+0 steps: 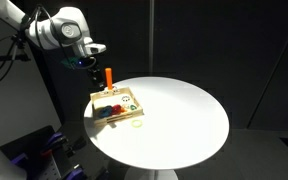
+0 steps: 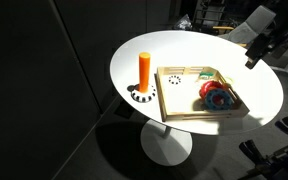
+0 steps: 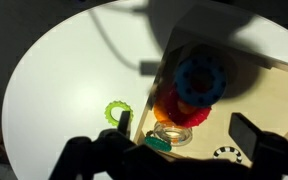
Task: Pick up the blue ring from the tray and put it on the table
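One blue ring is lying atop a red piece in the wooden tray on the white surface; we are hovering our claw above, spread wide, presumably so it can straddle the ring.

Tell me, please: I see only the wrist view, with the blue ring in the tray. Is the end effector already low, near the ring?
Observer: No. In an exterior view the end effector hangs high above the table and touches nothing.
Operator: Does anything tall stand near the tray, outside my picture?
Observer: Yes. An orange cylinder stands upright on a black-and-white disc on the table, close beside the tray and outside it.
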Motion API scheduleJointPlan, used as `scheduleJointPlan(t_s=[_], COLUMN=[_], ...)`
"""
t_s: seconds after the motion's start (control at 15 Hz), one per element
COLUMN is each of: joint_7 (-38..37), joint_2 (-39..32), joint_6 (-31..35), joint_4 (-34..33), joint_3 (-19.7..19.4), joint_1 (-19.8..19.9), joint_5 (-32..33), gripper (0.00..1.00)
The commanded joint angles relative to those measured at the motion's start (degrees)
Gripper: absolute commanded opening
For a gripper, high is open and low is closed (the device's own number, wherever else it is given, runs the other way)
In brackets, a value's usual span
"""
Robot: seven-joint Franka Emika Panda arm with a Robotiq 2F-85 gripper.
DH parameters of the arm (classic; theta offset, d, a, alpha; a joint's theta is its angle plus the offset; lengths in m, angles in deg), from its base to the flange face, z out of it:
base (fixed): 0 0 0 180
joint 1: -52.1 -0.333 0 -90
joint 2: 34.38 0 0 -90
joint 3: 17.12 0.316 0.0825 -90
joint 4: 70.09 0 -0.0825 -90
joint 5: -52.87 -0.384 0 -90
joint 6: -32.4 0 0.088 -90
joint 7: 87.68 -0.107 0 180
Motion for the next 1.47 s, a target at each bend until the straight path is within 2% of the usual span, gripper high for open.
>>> scheduleJointPlan(t_s=[0.0,0.47,1.0,1.07,1.4], joint_7=[-2.3,-3.1,-2.0,-2.1,-1.4], joint_2=[-2.5,-10.2,-18.8,-20.1,-25.3], joint_6=[4.6,14.7,21.1,22.0,25.5], joint_4=[1.3,1.4,0.5,0.2,-2.5], joint_3=[-0.4,-2.3,-6.9,-5.4,-6.3], joint_1=[0.1,-0.4,-3.2,-1.7,-2.2], joint_5=[4.1,8.2,8.9,9.3,11.9], gripper=[1.00,1.00,1.00,1.00,1.00])
